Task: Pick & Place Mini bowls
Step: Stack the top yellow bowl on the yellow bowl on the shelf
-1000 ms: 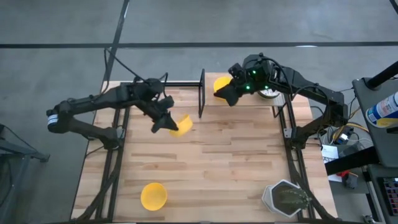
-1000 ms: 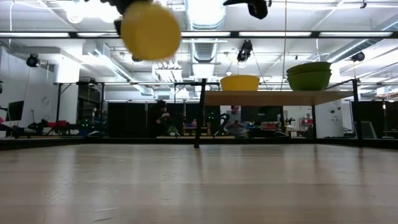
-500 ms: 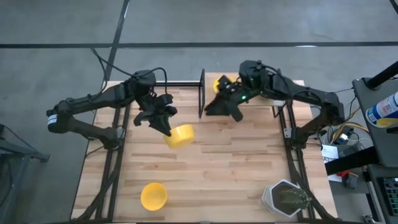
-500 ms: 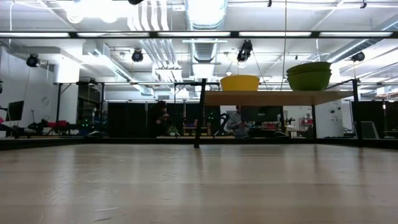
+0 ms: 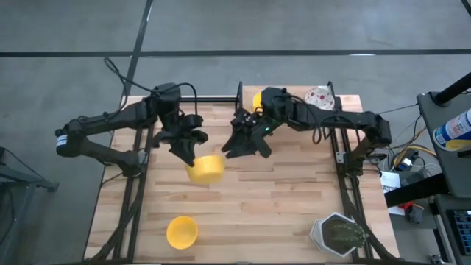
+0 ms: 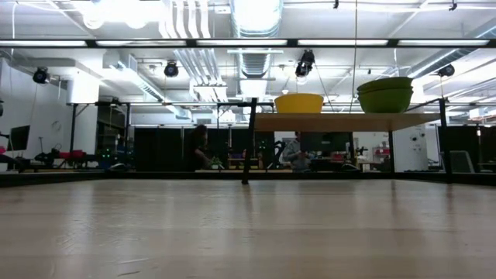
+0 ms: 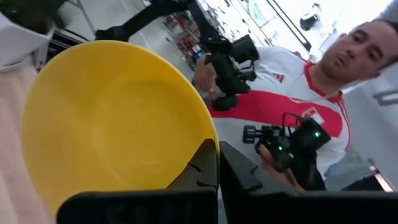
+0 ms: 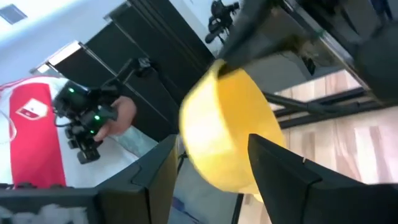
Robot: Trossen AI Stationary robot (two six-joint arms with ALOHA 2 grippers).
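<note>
Item: yellow mini bowl (image 5: 205, 168), mid-table, carried forward since a second ago.
Left gripper (image 5: 189, 152) clenched on its rim; right gripper (image 5: 241, 141), fingers parted, has swung off the shelf toward it, probably a handover.

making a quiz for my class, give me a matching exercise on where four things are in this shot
Things:
1. yellow bowl
2. second yellow bowl
3. speckled bowl
4. grey container

Places:
a. table's near right corner
b. far right, on the shelf
c. lying near the table's front left
d. held by the left tool

Pairs: 1-d, 2-c, 3-b, 4-a
</note>
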